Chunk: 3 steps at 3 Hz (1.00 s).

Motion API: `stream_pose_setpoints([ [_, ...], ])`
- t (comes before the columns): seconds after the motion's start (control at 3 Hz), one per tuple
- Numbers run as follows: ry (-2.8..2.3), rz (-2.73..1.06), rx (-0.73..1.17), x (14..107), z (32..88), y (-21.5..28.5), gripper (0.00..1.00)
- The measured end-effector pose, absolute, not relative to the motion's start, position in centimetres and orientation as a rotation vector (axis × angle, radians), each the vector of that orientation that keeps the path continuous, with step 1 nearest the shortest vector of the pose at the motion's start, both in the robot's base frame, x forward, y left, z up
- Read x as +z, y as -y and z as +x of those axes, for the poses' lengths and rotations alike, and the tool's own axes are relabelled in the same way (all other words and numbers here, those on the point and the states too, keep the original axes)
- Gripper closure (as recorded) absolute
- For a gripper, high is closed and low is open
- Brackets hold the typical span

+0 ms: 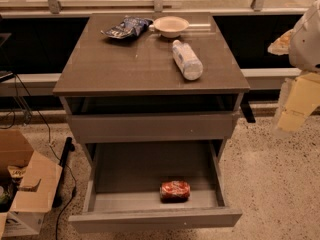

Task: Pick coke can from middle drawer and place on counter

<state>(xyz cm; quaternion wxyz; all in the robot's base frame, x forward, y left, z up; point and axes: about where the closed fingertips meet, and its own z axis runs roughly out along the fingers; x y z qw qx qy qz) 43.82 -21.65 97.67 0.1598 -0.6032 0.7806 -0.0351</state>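
The coke can (175,190) lies on its side on the flat bottom of the open middle drawer (155,218), near the front, right of centre. The counter (125,64) is the glossy grey-brown top of the cabinet above it. My gripper (295,106) hangs at the far right edge of the camera view. It is level with the cabinet's upper part, well to the right of the cabinet, far from the can and holding nothing that shows.
On the counter lie a blue snack bag (126,27), a white bowl (171,26) and a plastic bottle (187,60) on its side. The drawer front above (150,127) is shut. A cardboard box (22,189) and a black cable (62,156) are on the floor at left.
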Motion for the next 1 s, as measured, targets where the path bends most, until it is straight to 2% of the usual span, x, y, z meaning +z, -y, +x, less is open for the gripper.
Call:
stream_pose_setpoints([
  [0.67,-2.205,-1.744,-0.107,95.9,43.9,21.0,0.0],
  [1.0,-2.162,-1.737,-0.043,92.5,44.0,20.5,0.0],
])
